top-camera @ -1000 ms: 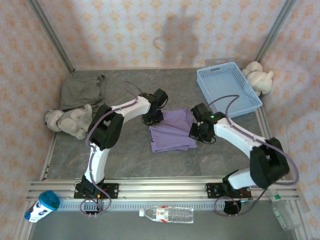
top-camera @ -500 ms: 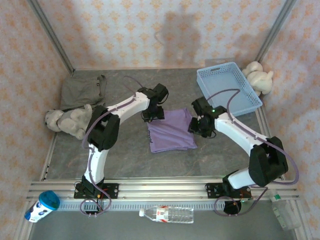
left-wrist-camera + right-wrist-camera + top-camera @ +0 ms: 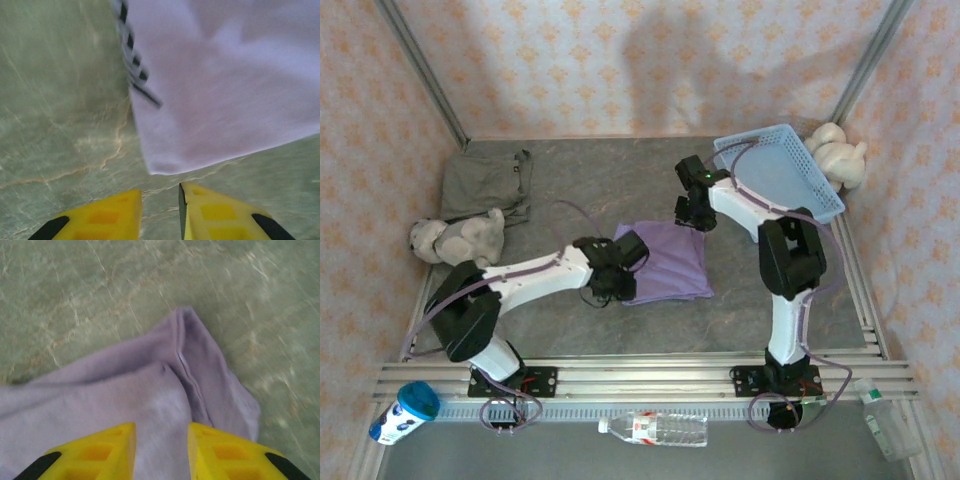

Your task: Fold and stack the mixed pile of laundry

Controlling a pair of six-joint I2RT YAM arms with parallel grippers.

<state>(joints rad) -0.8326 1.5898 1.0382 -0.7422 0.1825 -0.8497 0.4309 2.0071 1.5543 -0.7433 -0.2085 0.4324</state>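
Top view: folded shirt [image 3: 668, 262] lies centrally, left gripper [image 3: 610, 285] at its near-left corner, right gripper [image 3: 692, 212] at its far-right corner; grey garment [image 3: 487, 185] far left; left wrist: jaws slightly parted, empty, shirt [image 3: 225, 90] corner just ahead; right wrist: jaws slightly parted over shirt [image 3: 150, 390], gripping nothing.

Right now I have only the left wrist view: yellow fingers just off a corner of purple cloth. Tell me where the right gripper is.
Observer: The right gripper is over the far right corner of the purple T-shirt, jaws parted above a bunched seam there.
Operator: Give me the other garment's position.
Observer: The grey-olive garment lies spread in the far left corner of the table, apart from the shirt, with a plush toy at its near edge.
Operator: Report the far right side.
Observer: A light blue basket sits there, with a second plush toy beside it at the wall.
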